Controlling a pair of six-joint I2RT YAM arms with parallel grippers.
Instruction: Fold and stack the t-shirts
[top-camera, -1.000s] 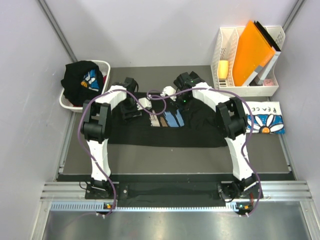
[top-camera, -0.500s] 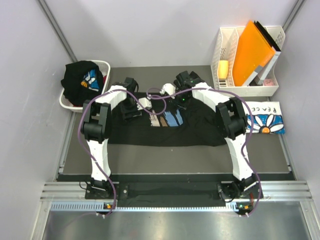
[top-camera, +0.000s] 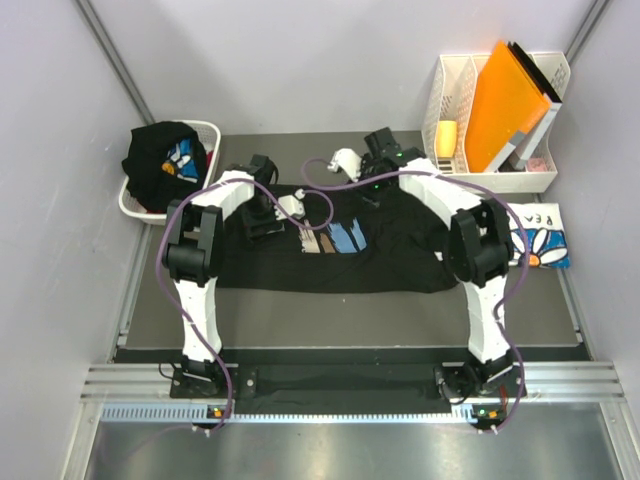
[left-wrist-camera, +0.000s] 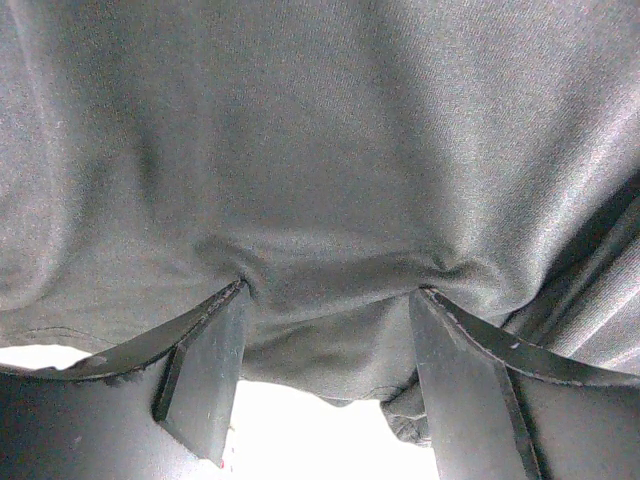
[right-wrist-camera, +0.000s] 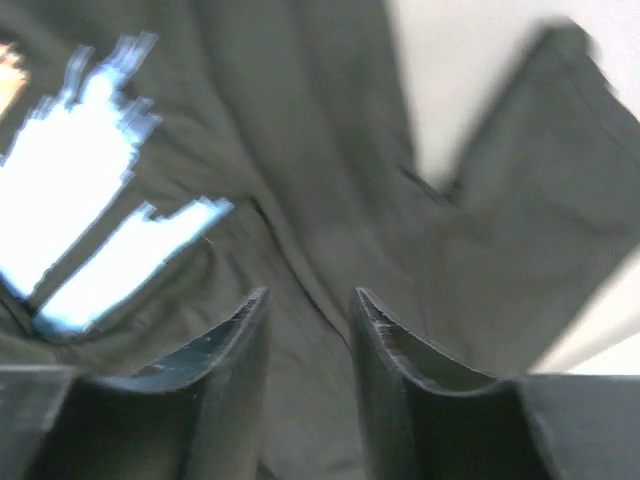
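Black cotton t-shirt with brush-stroke print (top-camera: 330, 265) flat across the middle of the worktop (top-camera: 350, 315); left fingers (left-wrist-camera: 200, 370) parted, pressing cloth; right fingers (right-wrist-camera: 220, 380) narrowly parted, empty, toward the far edge; a clean fold likely needs both pinching the far hem level.

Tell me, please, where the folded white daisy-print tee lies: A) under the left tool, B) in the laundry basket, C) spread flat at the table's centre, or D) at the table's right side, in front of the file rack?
D: the white daisy-print tee lies folded at the right, just in front of the file rack.
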